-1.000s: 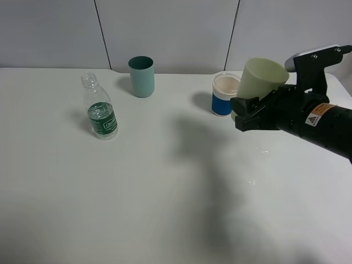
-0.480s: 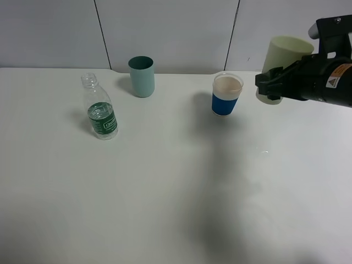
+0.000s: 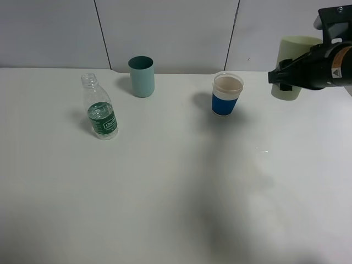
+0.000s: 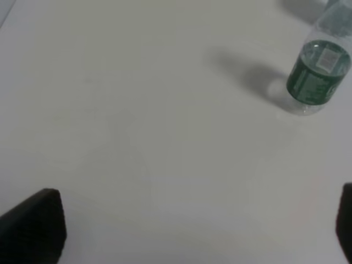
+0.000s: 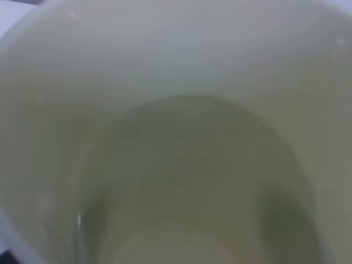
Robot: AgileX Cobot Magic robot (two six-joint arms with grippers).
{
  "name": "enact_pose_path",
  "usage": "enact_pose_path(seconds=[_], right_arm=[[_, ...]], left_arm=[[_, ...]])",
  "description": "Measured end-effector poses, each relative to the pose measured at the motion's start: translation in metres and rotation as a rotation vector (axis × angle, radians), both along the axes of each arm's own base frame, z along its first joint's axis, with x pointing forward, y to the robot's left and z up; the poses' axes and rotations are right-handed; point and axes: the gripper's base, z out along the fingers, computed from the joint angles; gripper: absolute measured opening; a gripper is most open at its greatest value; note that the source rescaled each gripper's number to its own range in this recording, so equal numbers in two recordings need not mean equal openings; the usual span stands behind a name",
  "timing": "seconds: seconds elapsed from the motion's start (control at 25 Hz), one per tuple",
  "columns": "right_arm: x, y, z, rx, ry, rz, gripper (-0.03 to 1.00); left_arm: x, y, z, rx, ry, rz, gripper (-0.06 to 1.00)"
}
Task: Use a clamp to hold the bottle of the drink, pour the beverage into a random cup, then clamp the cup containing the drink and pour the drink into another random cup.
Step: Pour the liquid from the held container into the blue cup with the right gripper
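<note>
A clear bottle [image 3: 100, 110] with a green label, uncapped, stands upright at the left; it also shows in the left wrist view [image 4: 319, 69]. A blue-and-white cup [image 3: 227, 94] stands at the back centre-right. A teal cup [image 3: 142, 76] stands at the back. My right gripper [image 3: 283, 81] is shut on a pale yellow-green cup [image 3: 297, 47] and holds it about upright at the far right, to the right of the blue-and-white cup. The cup's inside [image 5: 176, 165] fills the right wrist view. My left gripper [image 4: 190, 231] is open and empty, some way short of the bottle.
The white table [image 3: 165, 181] spreads out in front of the cups. A few small drops [image 3: 264, 152] lie on it in front of the blue-and-white cup. A grey panelled wall [image 3: 165, 27] stands behind the table.
My right gripper has moved right and back, away from the blue-and-white cup, with the pale cup in it. The cup has turned from tilted to about upright.
</note>
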Motion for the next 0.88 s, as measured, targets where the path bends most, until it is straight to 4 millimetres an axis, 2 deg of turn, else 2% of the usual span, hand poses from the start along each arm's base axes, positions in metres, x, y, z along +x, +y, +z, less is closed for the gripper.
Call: enact_pose_path(seconds=[0.28, 0.48, 0.68, 0.76, 0.88], right_arm=[[0.016, -0.002, 0.003, -0.043, 0.004, -0.026, 0.01], [0.029, -0.002, -0.013, -0.116, 0.057, -0.038, 0.01], [0.038, 0.006, -0.018, -0.211, 0.067, -0.017, 0.01], [0.043, 0.018, -0.021, -0.269, 0.063, 0.025, 0.01], [0.048, 0.025, -0.024, -0.294, 0.064, 0.04, 0.01]], left_arm=[[0.0, 0.0, 0.0, 0.0, 0.0, 0.0, 1.0], [0.0, 0.0, 0.0, 0.0, 0.0, 0.0, 1.0], [0.0, 0.0, 0.0, 0.0, 0.0, 0.0, 1.0], [0.0, 0.0, 0.0, 0.0, 0.0, 0.0, 1.0], [0.0, 0.0, 0.0, 0.0, 0.0, 0.0, 1.0]])
